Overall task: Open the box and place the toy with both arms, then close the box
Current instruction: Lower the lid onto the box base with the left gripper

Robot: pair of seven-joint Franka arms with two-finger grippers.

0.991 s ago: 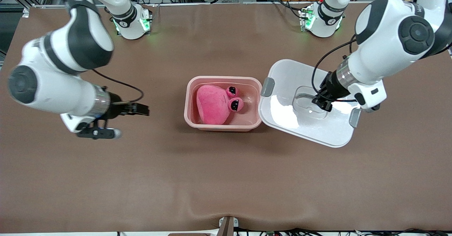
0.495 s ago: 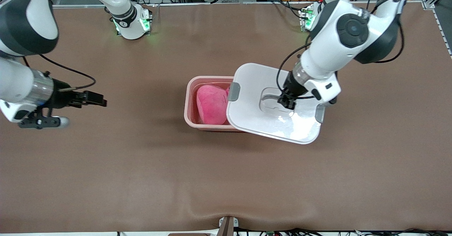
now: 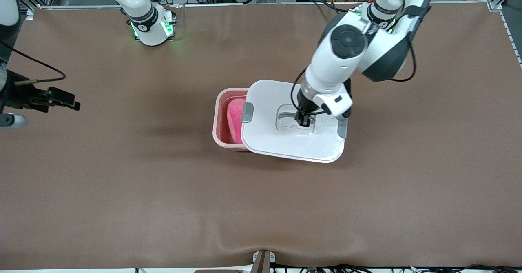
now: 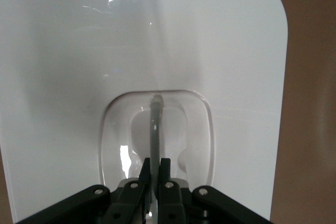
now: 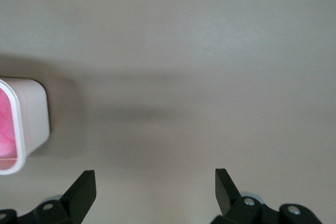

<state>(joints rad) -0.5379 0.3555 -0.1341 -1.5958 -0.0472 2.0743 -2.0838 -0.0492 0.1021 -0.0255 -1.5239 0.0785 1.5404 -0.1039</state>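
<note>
Your brown tabletop [image 3: 122, 191] fills the scene, and the two white arms come in from the bases along its edge farthest from the front camera. The left arm [image 3: 350, 48] reaches down to the middle of the tabletop, while the right arm waits out at its own end, mostly cut off by the picture edge. Next in size is the white lid [image 3: 285, 138], which you are holding over the box [image 3: 220, 136]: it covers most of the tub but sits shifted toward the left arm's end, so a strip of the pinkish tub is open toward the right arm's end. In that strip you can see part of the hot-pink toy [image 3: 235, 120], lying inside the box. One grey clip [image 3: 247, 112] hangs on the lid's edge above the toy, and the other clip [image 3: 342, 128] is on the lid's edge toward the left arm's end. The left gripper [image 4: 154, 174] has its fingers [image 4: 165, 169] pressed nearly together, pinching the thin clear handle [image 4: 154, 129] in the lid's recess. The right gripper [image 5: 155, 190] hovers over bare tabletop with its fingers [image 5: 84, 188] spread wide, holding nothing.
</note>
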